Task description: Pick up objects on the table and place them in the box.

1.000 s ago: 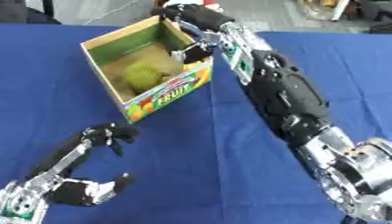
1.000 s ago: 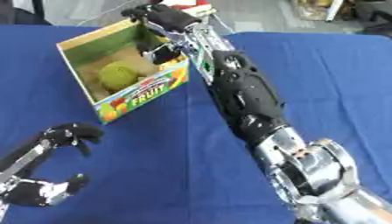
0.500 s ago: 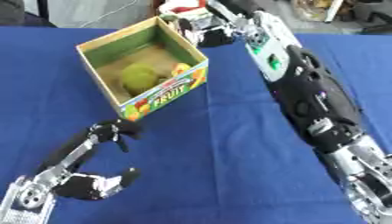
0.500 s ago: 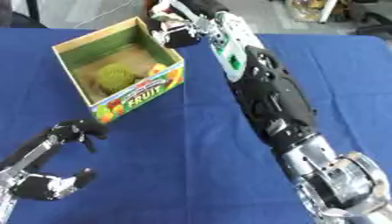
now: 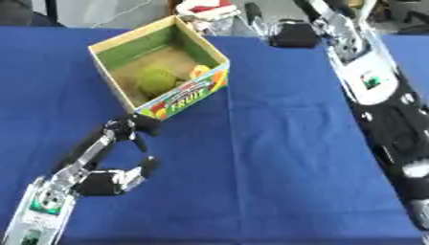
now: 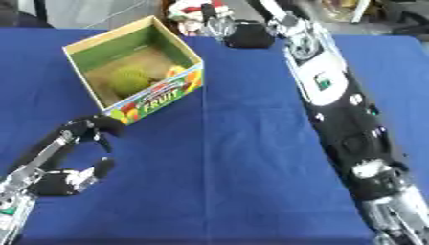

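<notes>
Right robot hand (image 5: 289, 33) has pulled back from over the box (image 5: 159, 72) since the earlier frames – now at the far edge of the blue worktop (image 5: 276, 158), just beyond the box's far corner, by a red-and-white object (image 5: 205, 7) there. Can't tell if its fingers are curled or holding anything. Box sits far-left on the worktop, open top, fruit print on the near side. Inside: a round green fruit (image 5: 159, 80) on the floor, something orange-yellow (image 5: 199, 72) against the near-right wall – same as before. Left robot hand (image 5: 113, 165) hovers near the lower left corner, fingers relaxed and spread, empty, close to the box's near corner, barely changed.
</notes>
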`<action>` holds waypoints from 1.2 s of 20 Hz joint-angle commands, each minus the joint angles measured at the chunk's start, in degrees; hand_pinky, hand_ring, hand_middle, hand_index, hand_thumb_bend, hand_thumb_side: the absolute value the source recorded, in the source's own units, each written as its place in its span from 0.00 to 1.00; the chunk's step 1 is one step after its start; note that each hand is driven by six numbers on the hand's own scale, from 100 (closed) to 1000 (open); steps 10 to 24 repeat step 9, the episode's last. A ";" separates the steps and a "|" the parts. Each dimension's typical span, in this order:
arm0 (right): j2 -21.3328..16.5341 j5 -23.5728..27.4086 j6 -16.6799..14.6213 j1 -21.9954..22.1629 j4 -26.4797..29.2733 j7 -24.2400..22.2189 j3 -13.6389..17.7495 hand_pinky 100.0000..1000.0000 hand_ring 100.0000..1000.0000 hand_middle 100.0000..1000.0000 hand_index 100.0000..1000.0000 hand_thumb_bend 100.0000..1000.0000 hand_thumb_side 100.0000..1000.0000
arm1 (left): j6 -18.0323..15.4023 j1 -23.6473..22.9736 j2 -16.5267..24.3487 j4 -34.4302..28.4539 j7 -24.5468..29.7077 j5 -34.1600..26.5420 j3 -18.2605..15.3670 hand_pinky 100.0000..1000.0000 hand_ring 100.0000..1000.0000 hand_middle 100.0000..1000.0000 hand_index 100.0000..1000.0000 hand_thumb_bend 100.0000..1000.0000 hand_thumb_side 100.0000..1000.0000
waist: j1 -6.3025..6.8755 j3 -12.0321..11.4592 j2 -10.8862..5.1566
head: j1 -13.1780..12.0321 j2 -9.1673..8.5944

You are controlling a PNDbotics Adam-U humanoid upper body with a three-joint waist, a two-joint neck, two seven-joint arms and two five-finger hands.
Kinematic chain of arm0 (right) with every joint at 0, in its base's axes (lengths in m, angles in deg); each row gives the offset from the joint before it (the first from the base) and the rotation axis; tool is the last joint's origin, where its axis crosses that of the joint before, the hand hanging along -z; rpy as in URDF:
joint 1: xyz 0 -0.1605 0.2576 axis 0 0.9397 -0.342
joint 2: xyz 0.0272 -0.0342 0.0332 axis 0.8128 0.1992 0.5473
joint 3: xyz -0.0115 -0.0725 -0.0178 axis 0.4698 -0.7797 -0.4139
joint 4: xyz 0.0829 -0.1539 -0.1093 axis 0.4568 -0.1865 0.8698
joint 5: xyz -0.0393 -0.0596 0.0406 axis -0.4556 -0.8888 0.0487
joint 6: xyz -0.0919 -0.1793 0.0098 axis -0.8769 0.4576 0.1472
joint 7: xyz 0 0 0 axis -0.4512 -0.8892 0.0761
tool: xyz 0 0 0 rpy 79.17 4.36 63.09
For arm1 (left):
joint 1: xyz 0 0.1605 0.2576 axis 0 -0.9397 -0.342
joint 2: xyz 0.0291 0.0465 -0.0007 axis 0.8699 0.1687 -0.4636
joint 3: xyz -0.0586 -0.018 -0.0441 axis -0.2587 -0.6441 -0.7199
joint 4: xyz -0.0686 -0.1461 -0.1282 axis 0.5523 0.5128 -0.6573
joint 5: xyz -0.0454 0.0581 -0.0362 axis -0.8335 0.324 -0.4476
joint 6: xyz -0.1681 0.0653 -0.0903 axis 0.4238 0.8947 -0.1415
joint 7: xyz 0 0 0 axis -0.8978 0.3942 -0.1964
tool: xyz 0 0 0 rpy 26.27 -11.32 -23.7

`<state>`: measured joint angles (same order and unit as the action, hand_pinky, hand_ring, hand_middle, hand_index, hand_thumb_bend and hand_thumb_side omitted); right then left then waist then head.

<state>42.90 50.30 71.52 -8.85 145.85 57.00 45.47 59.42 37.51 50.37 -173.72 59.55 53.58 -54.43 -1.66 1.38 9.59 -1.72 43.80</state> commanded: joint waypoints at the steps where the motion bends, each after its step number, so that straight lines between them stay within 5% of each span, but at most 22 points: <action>1: -0.70 5.24 2.44 3.59 8.57 -0.68 1.22 0.87 0.84 0.68 0.87 0.00 0.36 | 0.95 0.01 0.83 -0.48 -2.59 -0.75 -0.58 0.49 0.72 0.72 0.84 0.26 0.54 | 0.26 0.35 -1.19 | -1.19 0.31; 5: 0.95 9.27 3.38 11.78 14.38 -1.64 2.20 0.89 0.84 0.67 0.83 0.00 0.38 | 1.75 -0.39 0.70 -0.37 -4.78 -1.17 -0.70 0.50 0.73 0.73 0.84 0.25 0.53 | 0.41 0.91 -1.39 | -2.41 0.31; 6: 1.44 10.26 3.51 13.76 15.27 -1.97 2.37 0.89 0.84 0.67 0.83 0.00 0.28 | 1.92 -0.40 0.66 -0.38 -5.30 -1.35 -0.72 0.50 0.73 0.73 0.84 0.25 0.52 | 0.48 1.00 -1.34 | -2.62 0.31; 7: 1.80 11.08 3.51 15.56 16.03 -2.48 2.39 0.89 0.84 0.67 0.83 0.00 0.38 | 2.07 -0.38 0.62 -0.38 -5.78 -1.56 -0.72 0.50 0.73 0.73 0.84 0.24 0.52 | 0.56 1.09 -1.27 | -2.75 0.31; 9: 2.43 12.57 2.98 19.21 17.36 -4.14 2.42 0.89 0.84 0.67 0.83 0.00 0.38 | 2.34 -0.38 0.55 -0.38 -6.70 -2.05 -0.59 0.50 0.74 0.73 0.83 0.23 0.52 | 0.76 1.32 -1.05 | -2.90 0.31; 24: 2.43 12.57 2.98 19.21 17.36 -4.14 2.42 0.89 0.84 0.67 0.83 0.00 0.38 | 2.34 -0.38 0.55 -0.38 -6.70 -2.05 -0.59 0.50 0.74 0.73 0.83 0.23 0.52 | 0.76 1.32 -1.05 | -2.90 0.31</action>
